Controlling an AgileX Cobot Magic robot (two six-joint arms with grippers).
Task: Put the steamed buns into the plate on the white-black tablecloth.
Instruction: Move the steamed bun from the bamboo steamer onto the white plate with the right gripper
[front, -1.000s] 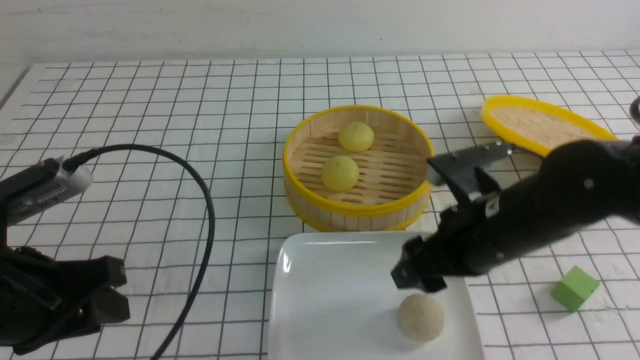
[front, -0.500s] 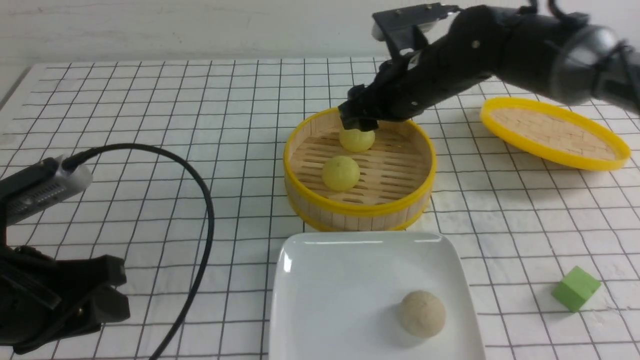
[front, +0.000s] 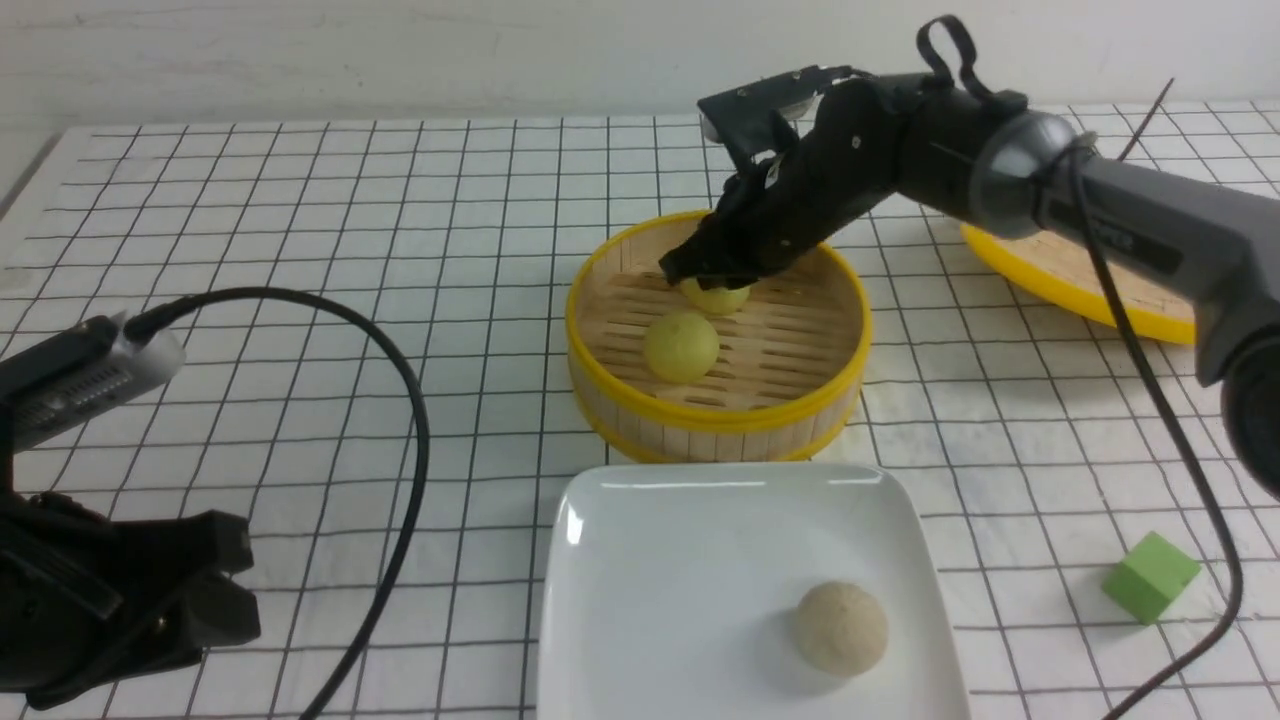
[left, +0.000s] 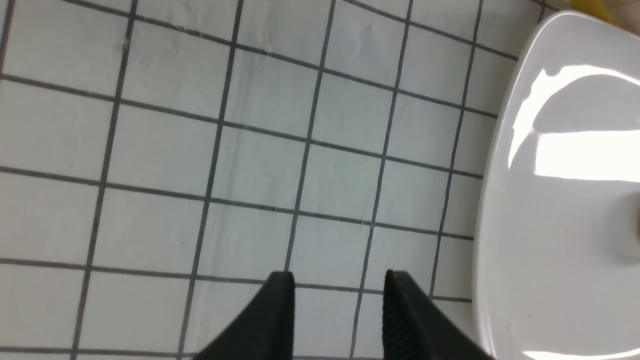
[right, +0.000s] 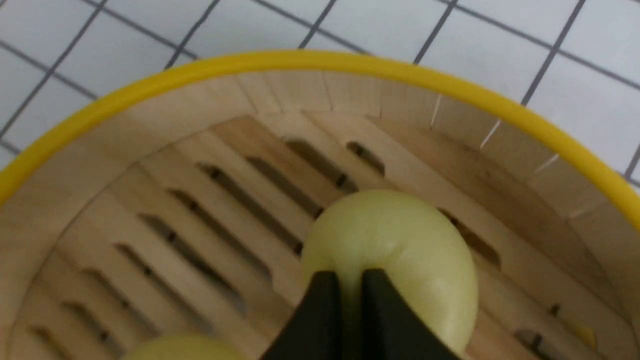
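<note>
Glossy smooth plate (front: 700, 580); bamboo-wood steamer (front: 715, 425); gridded cloth tablecloth (front: 330, 420).

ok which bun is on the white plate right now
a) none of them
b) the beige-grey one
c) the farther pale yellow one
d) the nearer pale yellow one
b, the beige-grey bun rests on the white plate, while both pale yellow buns are in the steamer basket.
</note>
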